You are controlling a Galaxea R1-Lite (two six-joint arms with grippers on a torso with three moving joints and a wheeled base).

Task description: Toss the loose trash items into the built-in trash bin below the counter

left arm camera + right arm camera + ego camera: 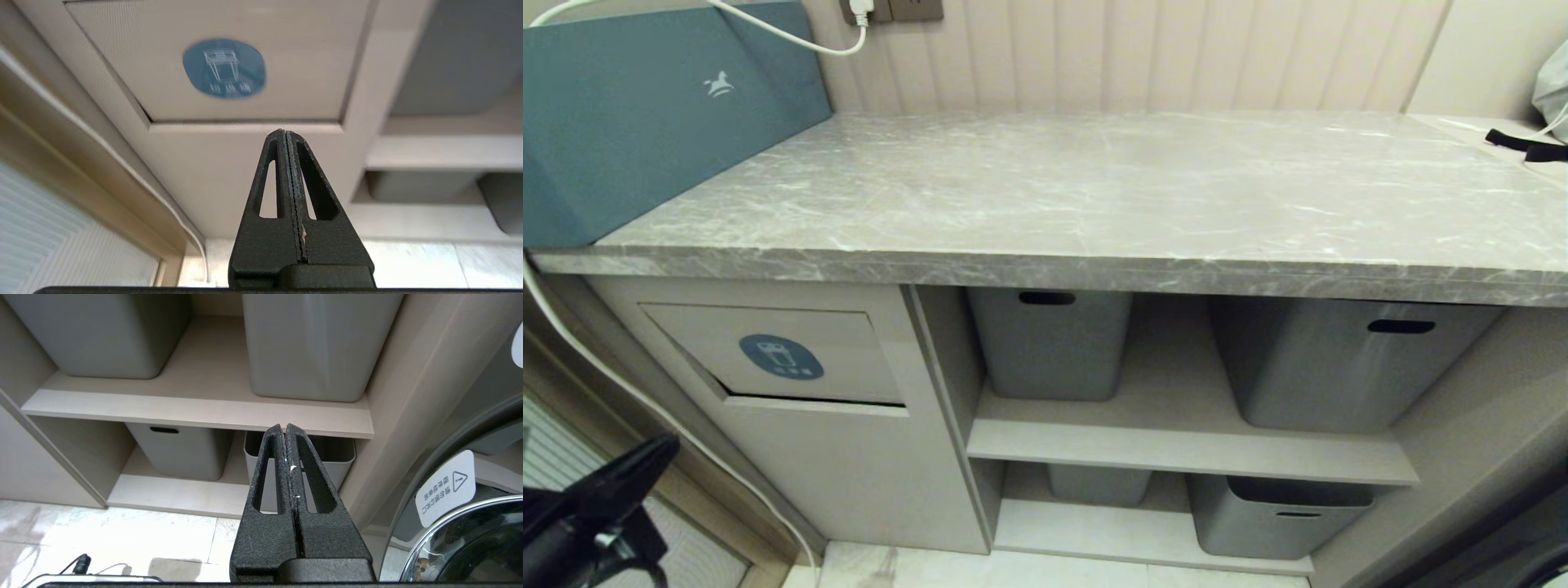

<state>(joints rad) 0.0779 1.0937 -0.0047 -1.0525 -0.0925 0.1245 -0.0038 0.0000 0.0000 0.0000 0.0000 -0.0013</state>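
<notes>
The built-in trash bin (776, 355) is a beige cabinet front under the counter (1094, 204), its tilting flap (229, 61) marked with a round blue bin icon. The flap sits slightly ajar along its lower edge. My left gripper (658, 449) is low at the left, in front of and below the flap, shut with nothing between its fingers; its tips (284, 132) point at the panel just under the flap. My right gripper (284, 426) is shut and empty, facing the lower shelves. No loose trash items show on the grey marble counter or anywhere else.
A large teal box (645, 106) with a white horse logo leans at the counter's left end. Grey plastic baskets (1054, 343) (1339, 367) (1274, 514) fill the open shelves. A white cable (621, 384) runs down the left side. A black strap (1523, 145) lies far right.
</notes>
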